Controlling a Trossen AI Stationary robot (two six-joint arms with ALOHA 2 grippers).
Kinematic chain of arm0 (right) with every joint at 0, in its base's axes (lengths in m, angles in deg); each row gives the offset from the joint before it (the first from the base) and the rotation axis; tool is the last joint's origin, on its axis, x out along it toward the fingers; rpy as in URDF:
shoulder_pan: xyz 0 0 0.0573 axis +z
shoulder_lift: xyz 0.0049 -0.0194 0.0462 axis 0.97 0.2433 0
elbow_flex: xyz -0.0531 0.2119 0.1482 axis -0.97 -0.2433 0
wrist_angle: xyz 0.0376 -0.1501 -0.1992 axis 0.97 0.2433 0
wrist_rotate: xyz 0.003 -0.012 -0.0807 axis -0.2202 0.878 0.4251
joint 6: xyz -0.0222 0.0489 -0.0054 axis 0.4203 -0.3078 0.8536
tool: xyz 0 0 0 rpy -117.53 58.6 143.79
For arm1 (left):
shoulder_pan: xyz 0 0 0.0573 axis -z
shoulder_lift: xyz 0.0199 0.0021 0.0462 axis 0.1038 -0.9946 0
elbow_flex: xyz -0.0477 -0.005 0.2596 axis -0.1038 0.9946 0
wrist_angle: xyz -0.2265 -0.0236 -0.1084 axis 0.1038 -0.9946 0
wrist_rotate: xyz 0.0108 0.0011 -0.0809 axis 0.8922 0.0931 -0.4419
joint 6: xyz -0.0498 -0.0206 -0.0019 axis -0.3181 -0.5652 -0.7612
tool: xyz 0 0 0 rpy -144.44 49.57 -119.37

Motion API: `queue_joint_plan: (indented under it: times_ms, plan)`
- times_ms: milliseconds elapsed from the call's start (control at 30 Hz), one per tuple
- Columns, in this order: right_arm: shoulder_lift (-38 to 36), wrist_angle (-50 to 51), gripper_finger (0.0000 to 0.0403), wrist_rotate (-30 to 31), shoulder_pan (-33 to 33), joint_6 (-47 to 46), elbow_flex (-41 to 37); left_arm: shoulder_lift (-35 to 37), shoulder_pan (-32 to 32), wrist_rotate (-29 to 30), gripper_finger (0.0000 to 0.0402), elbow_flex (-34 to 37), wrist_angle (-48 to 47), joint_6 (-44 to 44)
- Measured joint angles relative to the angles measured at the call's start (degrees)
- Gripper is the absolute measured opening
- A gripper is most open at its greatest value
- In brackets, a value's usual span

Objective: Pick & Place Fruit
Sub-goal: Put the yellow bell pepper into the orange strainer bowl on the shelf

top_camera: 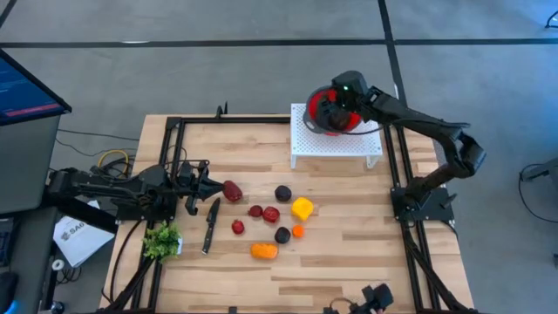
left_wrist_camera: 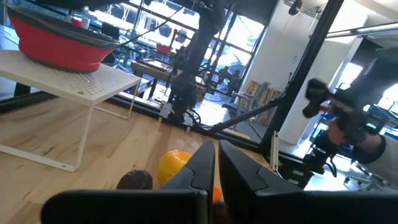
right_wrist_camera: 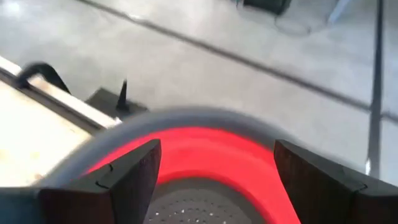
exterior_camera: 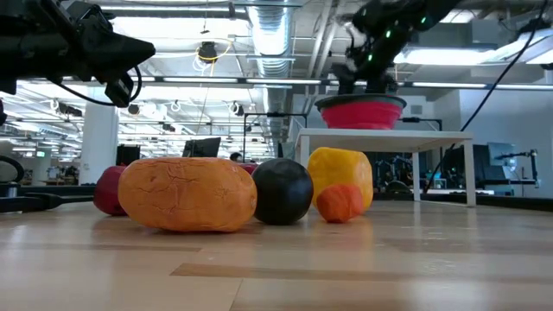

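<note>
Over the far edge of the desk (top_camera: 349, 262), seen from above, the right arm reaches out to about one o'clock, its right hand (top_camera: 334, 109) poised above the red bowl (top_camera: 335, 125) on the white perforated stand (top_camera: 336, 148). At nine o'clock the left arm is held level well above the desk, its left hand (top_camera: 206, 182) just beside a dark red fruit (top_camera: 232, 190). The other fruit sit loose mid-desk: a dark purple ball (top_camera: 283, 193), two small red pieces (top_camera: 263, 213), a yellow piece (top_camera: 302, 208), a small orange one (top_camera: 298, 231), another purple ball (top_camera: 282, 235), a lone red one (top_camera: 237, 227) and a long orange piece (top_camera: 264, 251). A black-handled knife (top_camera: 210, 224) and a leafy green bunch (top_camera: 162, 240) lie near seven o'clock.

From desk height, the long orange piece (exterior_camera: 187, 193) looks wrinkled and loaf-shaped, touching a matte purple ball (exterior_camera: 281, 191); the yellow piece (exterior_camera: 340, 175) stands behind the small orange one (exterior_camera: 340, 203). The bowl (exterior_camera: 360, 111) sits on the stand (exterior_camera: 384, 138) beneath the right arm.

Past the left wrist, the left hand (left_wrist_camera: 216, 163) has its fingers pressed together on nothing, with the yellow piece (left_wrist_camera: 173, 166) and a purple ball (left_wrist_camera: 135, 180) ahead.

Past the right wrist, the right hand (right_wrist_camera: 216, 168) is spread wide and empty over the red bowl (right_wrist_camera: 211, 158).
</note>
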Motion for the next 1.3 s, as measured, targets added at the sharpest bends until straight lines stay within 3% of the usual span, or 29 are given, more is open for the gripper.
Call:
queue_joint_plan:
  times_ms: [167,333,533,700,967,1300]
  plan:
    - [-6.9,0.7,0.0306,2.3,7.7,2.2,0.0,0.0,0.0,0.0,0.0017,0.0,0.0,0.0]
    - [-10.7,4.1,0.0306,5.4,22.5,2.3,0.0,0.0,0.0,0.0,0.0017,0.0,0.0,0.0]
    - [-8.0,10.7,0.0306,18.7,43.1,1.4,0.0,0.0,0.0,-0.2,0.0017,0.0,0.0,0.0]
    - [-1.4,15.6,0.0306,24.8,54.4,-9.0,0.0,0.0,0.0,-0.1,0.0017,0.0,0.0,0.0]
    - [12.0,16.3,0.0314,17.6,58.7,-23.4,-1.9,-1.7,0.0,0.1,0.0017,0.0,0.1,0.0]
    - [20.9,15.6,0.0392,13.8,55.7,-27.5,-1.9,-5.2,0.0,0.1,0.0017,0.0,0.4,0.0]
